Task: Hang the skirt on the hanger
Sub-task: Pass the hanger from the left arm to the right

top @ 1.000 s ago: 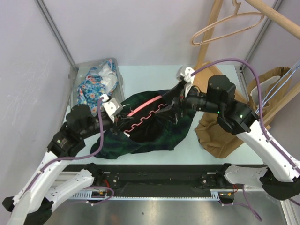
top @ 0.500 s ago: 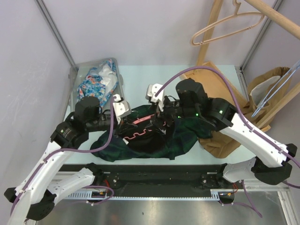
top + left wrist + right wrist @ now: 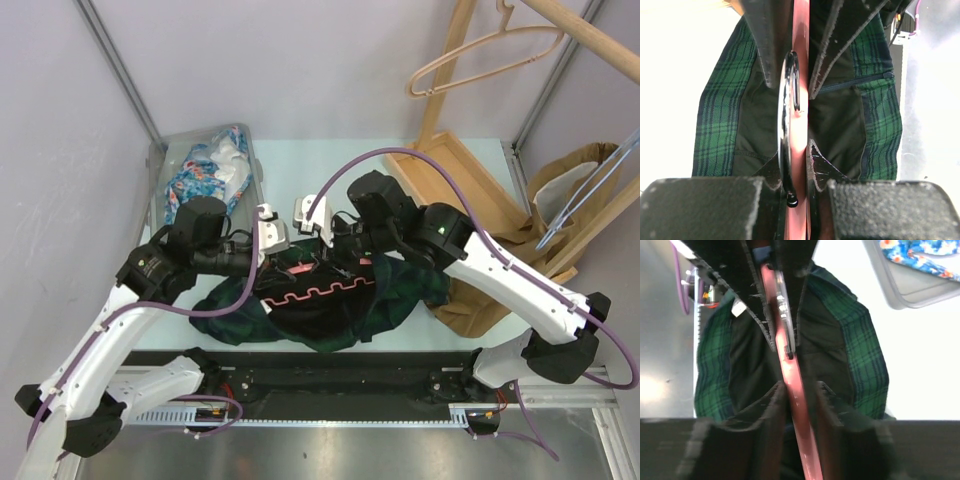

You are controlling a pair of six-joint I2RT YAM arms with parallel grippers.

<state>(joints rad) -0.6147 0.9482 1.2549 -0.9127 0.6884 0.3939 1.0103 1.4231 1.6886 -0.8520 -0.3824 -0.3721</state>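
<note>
The dark green plaid fabric skirt [image 3: 402,290] lies crumpled at the middle of the pale worktop's [image 3: 320,165] front edge. The pink plastic clip hanger [image 3: 322,297] is held up in the air above it. The left gripper [image 3: 799,175] is clamped on the hanger's bar. The right gripper [image 3: 799,395] straddles the same bar closely, though whether it pinches is unclear. The cloth looks soft, light and floppy, so it is probably best taken at the firmer waistband, while the thin, stiff hanger may slip.

Seen from above, the left arm [image 3: 120,320] and right arm [image 3: 500,275] hide the hanger's [image 3: 320,295] ends and part of the skirt [image 3: 225,305], and whether the right gripper's [image 3: 799,386] blurred fingers [image 3: 752,435] touch the hanger is unclear.
</note>
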